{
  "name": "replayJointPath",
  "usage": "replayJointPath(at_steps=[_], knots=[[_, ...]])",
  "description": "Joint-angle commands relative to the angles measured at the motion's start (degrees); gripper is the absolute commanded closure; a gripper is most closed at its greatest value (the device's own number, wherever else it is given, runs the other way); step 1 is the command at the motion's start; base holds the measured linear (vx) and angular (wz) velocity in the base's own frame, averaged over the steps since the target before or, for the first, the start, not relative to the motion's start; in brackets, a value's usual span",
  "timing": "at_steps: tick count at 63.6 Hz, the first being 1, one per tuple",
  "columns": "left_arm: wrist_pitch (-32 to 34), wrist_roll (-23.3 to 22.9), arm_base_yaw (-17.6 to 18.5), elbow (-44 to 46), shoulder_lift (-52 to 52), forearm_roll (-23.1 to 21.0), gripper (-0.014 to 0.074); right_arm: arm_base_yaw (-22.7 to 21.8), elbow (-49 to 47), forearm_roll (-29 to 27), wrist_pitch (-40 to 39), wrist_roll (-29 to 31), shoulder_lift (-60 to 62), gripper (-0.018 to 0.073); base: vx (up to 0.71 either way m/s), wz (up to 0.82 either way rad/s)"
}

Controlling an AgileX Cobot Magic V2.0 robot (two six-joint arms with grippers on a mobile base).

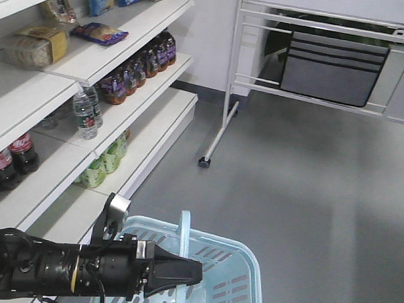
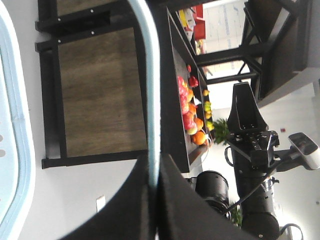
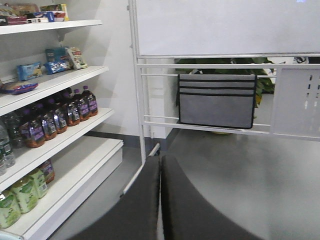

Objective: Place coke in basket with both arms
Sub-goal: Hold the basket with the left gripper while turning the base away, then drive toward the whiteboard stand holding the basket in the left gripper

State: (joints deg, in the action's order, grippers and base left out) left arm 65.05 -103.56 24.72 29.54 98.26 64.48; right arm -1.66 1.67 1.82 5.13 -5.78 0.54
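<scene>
The pale blue basket (image 1: 233, 277) is at the bottom, in front of the shelves. Its swing handle (image 1: 184, 232) stands upright. My left gripper (image 1: 197, 272) is shut on that handle, which runs as a pale blue band (image 2: 150, 95) between the closed jaws (image 2: 154, 167). Two coke bottles (image 1: 21, 151) with red labels stand on a low shelf at the far left, apart from both grippers. My right gripper (image 3: 160, 160) is shut and empty, held above the floor facing the white rack at the back. The right arm (image 2: 252, 150) shows in the left wrist view.
White shelves (image 1: 136, 38) on the left hold dark purple-labelled bottles (image 1: 135, 71), water bottles (image 1: 87, 113), green bottles (image 1: 106, 159) and snack bags. A white wheeled rack (image 1: 223, 119) with a grey bag (image 1: 333, 66) stands at the back. The grey floor (image 1: 301, 176) lies between.
</scene>
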Motion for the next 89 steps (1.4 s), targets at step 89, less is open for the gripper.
replayJointPath(at_steps=[89], knots=[[13.7, 0.4, 0.3, 0.8, -2.6, -2.2, 0.0603, -0.3, 0.8, 0.2, -4.2, 0.1, 1.0, 0.0568, 0.06, -0.26]])
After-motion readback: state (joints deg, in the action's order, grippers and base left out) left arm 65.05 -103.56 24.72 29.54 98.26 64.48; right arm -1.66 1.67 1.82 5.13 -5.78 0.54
